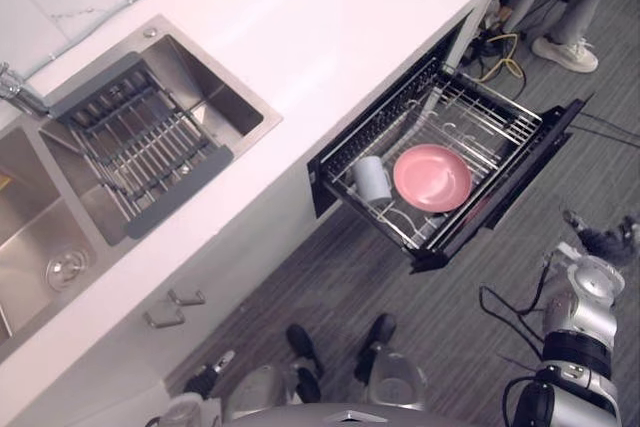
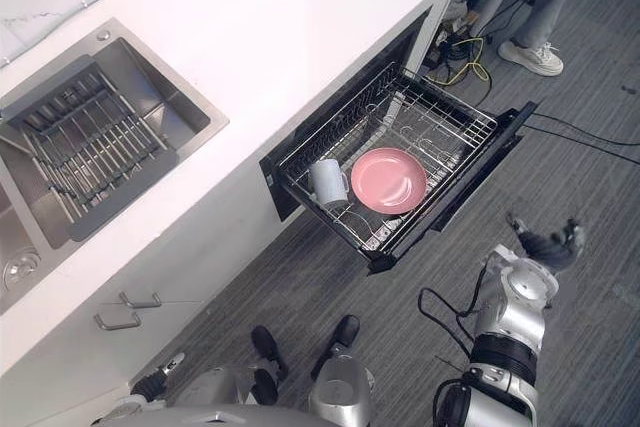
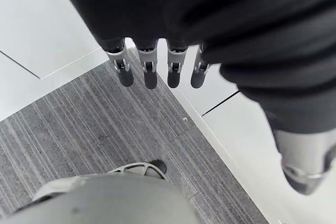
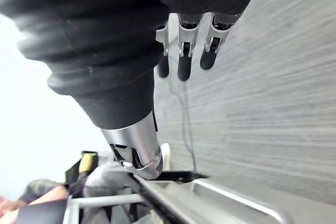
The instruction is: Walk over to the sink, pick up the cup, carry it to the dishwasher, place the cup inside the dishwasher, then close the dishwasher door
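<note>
- Cup [image 1: 371, 179] is held by neither hand: the right hand [image 4: 184, 61] hangs over the floor with fingers straight and nothing in it, and the left hand [image 3: 149, 69] is likewise slack and empty beside the cabinet.
- The right hand is seen well apart from the dishwasher door [image 1: 520, 172], so a hurried reach could land off-centre and skew the pulled-out rack [image 1: 480, 117].
- The cup could be jolted by a hard shove against the pink plate [image 1: 432, 178] just beside it.
- Fingers could be pinched between door and cabinet.
- The cup is seen as a pale, handled mug at the rack's end nearer the sink [image 1: 225, 97]; whether it stands upright cannot be told.
</note>
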Controlling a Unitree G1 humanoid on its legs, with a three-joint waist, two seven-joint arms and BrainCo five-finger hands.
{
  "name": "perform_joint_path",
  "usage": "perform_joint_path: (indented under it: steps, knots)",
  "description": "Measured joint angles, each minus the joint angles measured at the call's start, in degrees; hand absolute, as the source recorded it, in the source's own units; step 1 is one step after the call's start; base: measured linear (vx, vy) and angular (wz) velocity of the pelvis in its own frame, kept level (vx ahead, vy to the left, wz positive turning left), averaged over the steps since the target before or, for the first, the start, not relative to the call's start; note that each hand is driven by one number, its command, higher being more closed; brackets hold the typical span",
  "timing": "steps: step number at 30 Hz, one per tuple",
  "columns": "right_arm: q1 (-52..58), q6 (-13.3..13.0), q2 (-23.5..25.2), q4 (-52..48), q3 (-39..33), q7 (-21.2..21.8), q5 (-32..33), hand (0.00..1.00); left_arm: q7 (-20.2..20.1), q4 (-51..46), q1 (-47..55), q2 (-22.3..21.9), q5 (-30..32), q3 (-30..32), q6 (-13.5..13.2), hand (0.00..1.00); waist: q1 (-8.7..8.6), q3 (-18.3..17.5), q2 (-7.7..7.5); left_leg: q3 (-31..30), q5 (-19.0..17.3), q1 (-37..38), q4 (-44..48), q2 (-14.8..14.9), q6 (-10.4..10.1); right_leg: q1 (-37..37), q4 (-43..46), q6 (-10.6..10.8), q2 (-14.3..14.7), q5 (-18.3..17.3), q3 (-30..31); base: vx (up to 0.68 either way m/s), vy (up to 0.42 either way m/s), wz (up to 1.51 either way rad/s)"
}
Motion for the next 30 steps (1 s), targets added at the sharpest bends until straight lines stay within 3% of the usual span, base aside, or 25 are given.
perform_joint_path:
  steps: [7,13,18,24,30]
  knots:
    - [-6.8,0.2,-1.7,5.4,2.9,6.1,3.5,1.00,0.2,0.5,-0.3,-1.1,-0.1,-3.4,-0.6,0.00,0.04,4.0,4.66,0.0,-0.1,-4.1,0.8,-0.7,-0.7,-7.5,8.7,-1.0,-3.7,-3.7,1.6,-0.01,-0.013,-0.01]
    - [-17.5,0.4,-9.4,9.1,8.0,9.9,3.1,1.00,0.1,0.4,-0.6,-2.1,-3.7,-7.3,-1.1,0.00,0.68,8.4,9.22,0.0,1.7,-6.6,0.8,-2.0,-0.6,-12.8,15.9,-1.8,-7.2,-6.2,2.7,0.02,-0.060,0.06]
    - [-21.4,0.5,-13.1,13.4,12.6,11.7,-1.3,1.00,0.0,0.3,-0.2,-2.3,-4.5,-7.7,-2.0,0.00,0.67,8.4,9.71,-4.0,3.0,-7.0,0.5,-3.7,-0.4,-14.5,20.2,-1.8,-10.0,-8.2,2.5,0.04,-0.053,0.10]
    - [-26.6,3.0,-16.5,19.0,17.0,11.7,-6.3,1.00,-0.7,-1.2,1.5,-2.3,-4.4,-7.9,-2.8,0.00,0.58,8.3,9.91,-10.9,4.9,-6.6,-1.2,-5.6,-0.7,-12.8,24.2,-2.0,-13.9,-10.7,-2.2,-0.02,0.007,0.48]
    - [-32.2,4.7,-18.7,23.4,25.8,12.8,-10.4,1.00,-1.4,-2.5,5.0,-2.8,-4.3,-8.9,-2.8,0.00,1.78,6.5,12.26,-14.5,6.4,-6.2,-1.5,-6.0,-1.1,-9.0,28.1,-1.5,-17.2,-14.1,-8.4,-0.05,-0.018,0.50]
